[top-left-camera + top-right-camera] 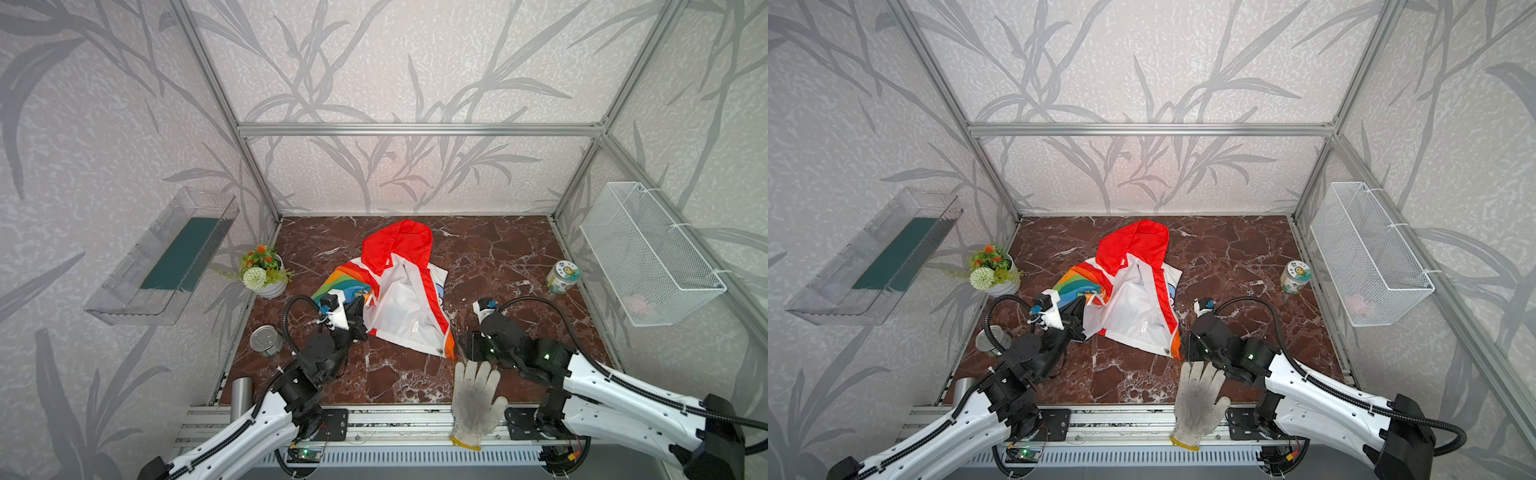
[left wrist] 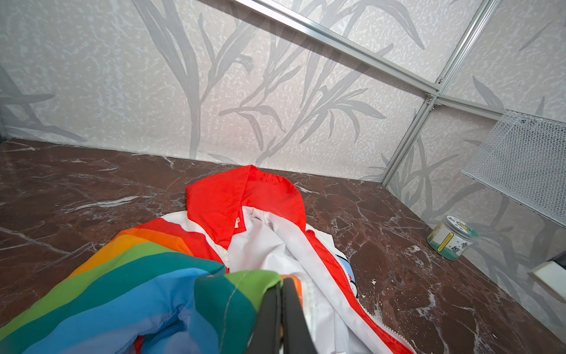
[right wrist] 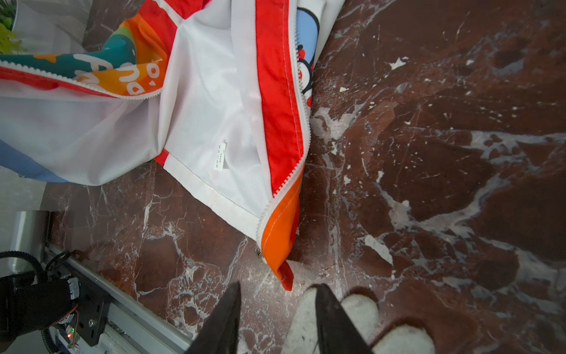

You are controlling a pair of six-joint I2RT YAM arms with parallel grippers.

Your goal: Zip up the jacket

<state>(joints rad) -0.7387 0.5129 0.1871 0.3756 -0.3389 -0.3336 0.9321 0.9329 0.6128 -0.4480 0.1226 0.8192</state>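
right gripper (image 3: 277, 289) of mine hangs spread and empty above the finger ends of the work glove (image 1: 476, 399) at the 5 o'clock edge of the table (image 1: 519, 257). left gripper (image 2: 281, 288) is pressed together, pinching rainbow fabric at the 8 o'clock side of the jacket (image 1: 399, 299), which lies unzipped mid-table, red hood (image 1: 399, 245) toward 12 o'clock.

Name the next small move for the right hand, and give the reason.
Probably ease the open right hand forward and close on the orange bottom corner of the rainbow-striped child's jacket, beside the white zipper end. The left hand pinches the other front panel, and the zipper lies open.
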